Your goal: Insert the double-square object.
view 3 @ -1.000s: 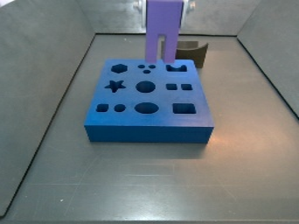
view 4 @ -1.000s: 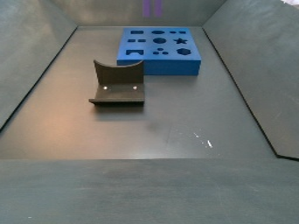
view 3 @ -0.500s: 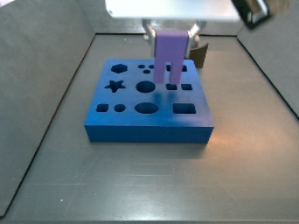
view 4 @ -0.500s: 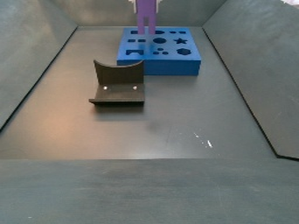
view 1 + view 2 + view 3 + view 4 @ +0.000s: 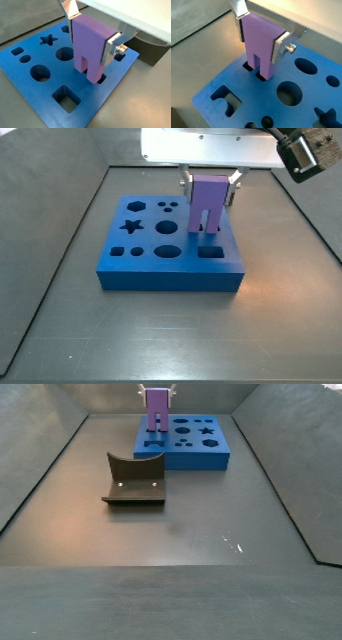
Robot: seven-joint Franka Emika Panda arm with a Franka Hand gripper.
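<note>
Purple block right at its slot

The gripper (image 5: 90, 30) is clamped on the double-square object (image 5: 90, 47), upright over the blue block (image 5: 171, 253) near the worktop's far edge, its legs at the twin square holes (image 5: 256, 71), depth unclear.

The gripper (image 5: 90, 36) had two flat silver finger plates (image 5: 282, 47) under a broad white body (image 5: 211, 143). A round silver screw (image 5: 291, 48) sat on one plate, beside the purple block (image 5: 260, 45).
</note>
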